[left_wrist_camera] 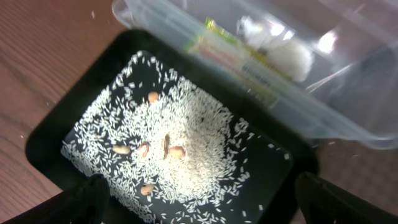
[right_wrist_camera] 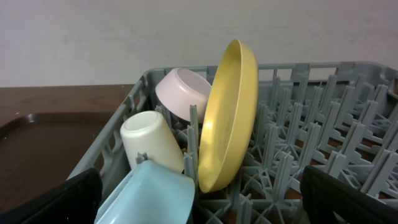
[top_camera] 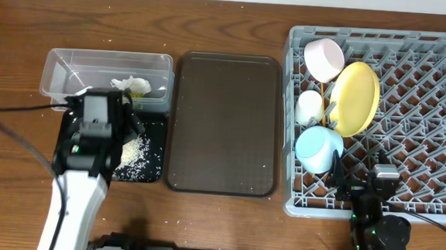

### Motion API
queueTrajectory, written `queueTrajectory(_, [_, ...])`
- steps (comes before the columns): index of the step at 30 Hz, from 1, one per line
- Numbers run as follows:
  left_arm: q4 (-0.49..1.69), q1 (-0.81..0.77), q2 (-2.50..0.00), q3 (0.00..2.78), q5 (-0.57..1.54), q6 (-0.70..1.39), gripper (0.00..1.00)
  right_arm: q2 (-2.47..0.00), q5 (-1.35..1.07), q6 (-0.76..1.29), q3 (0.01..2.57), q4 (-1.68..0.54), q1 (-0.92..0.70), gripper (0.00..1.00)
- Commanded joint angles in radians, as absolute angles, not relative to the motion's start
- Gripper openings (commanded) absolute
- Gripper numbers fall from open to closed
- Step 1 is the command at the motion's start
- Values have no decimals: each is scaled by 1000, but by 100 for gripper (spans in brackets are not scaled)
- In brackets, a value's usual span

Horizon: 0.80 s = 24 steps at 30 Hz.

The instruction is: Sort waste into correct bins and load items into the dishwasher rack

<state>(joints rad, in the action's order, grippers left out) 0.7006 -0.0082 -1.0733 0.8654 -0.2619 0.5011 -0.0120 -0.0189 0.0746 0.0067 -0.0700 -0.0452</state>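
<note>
Black-fingered right gripper [right_wrist_camera: 199, 204]: we see its jaws spread wide and holding nothing, at the near edge of the rack, facing the crockery.
Left gripper [left_wrist_camera: 202, 200]: jaws also spread wide and holding nothing; it hangs over the black tray.
Black tray [top_camera: 157, 135]: it sits on the wooden table [top_camera: 224, 226], its far edge against the clear tub.
Rice [left_wrist_camera: 186, 124]: we find it scattered loosely over the black tray's floor, with a few tan bits [left_wrist_camera: 177, 151] lying among the grains.
Brown serving tray [top_camera: 223, 125]: it lies flat between the two bins and the rack.
Dishwasher rack [top_camera: 425, 114]: grey, at the right of the table, with all the crockery along its left side.
Light blue bowl [top_camera: 318, 149]: nearest of the crockery, tipped on its side.
White cup [top_camera: 310, 107]: just beyond the blue bowl, lying tilted beside the plate.
Yellow plate [top_camera: 355, 98]: it stands on edge among the pegs, right of the cup.
Chopsticks [top_camera: 327, 104]: we make out only thin wooden slivers between cup and plate.
Clear tub [top_camera: 64, 61]: beyond the black tray.
Tissue [top_camera: 132, 83]: crumpled inside the tub.
Wrapper [left_wrist_camera: 230, 50]: green and yellow, inside the tub beside the tissue.
Pink bowl [top_camera: 324, 59]: farthest back, on its side near the rack's far-left corner.
</note>
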Motion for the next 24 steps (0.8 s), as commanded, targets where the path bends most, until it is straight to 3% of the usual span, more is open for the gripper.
queueTrajectory(1, [719, -5, -946, 831, -274, 510, 98, -6, -19, 63, 6, -75, -32, 99])
queueTrajectory(17, [708, -6, -219, 485, -118, 518, 98, -6, -19, 63, 6, -74, -32, 99])
queueTrajectory(24, [545, -6, -57, 335, -103, 518, 98, -6, -19, 63, 6, -74, -32, 99])
